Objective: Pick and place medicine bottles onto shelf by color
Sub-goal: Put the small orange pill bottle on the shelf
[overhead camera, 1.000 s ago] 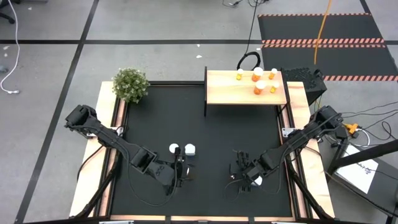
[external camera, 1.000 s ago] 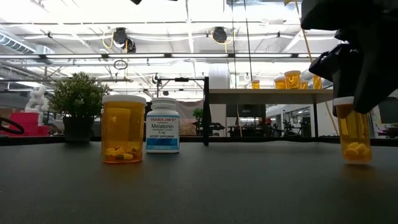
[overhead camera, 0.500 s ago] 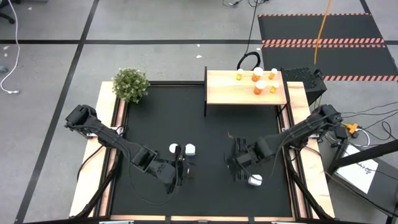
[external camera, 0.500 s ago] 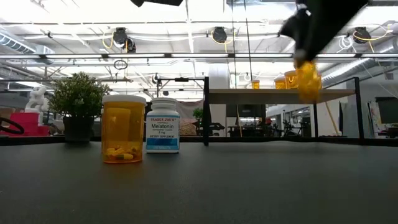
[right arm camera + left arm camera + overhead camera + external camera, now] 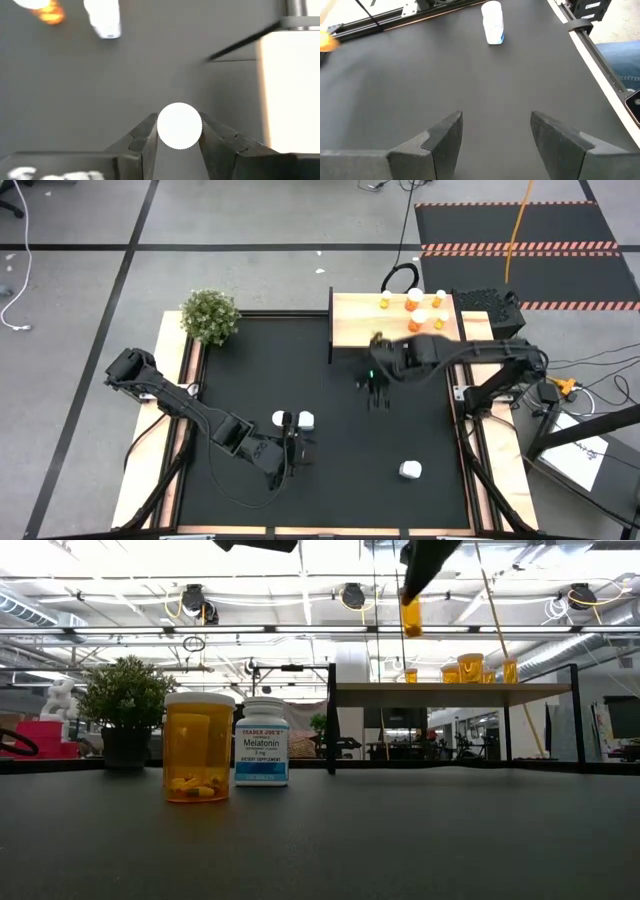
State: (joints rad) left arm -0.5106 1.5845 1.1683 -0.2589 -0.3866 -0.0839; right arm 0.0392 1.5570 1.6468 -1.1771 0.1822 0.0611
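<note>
Aloft, right tool (image 5: 179, 142) clamped on white-capped orange bottle (image 5: 411, 616), left tool (image 5: 495, 137) spread wide, empty

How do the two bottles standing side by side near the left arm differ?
The orange bottle is see-through amber with pills at its bottom; the white bottle is opaque with a blue-printed label. The orange one is wider and slightly taller. Both stand upright with white caps on the black mat, untouched by the left pincer.
</note>
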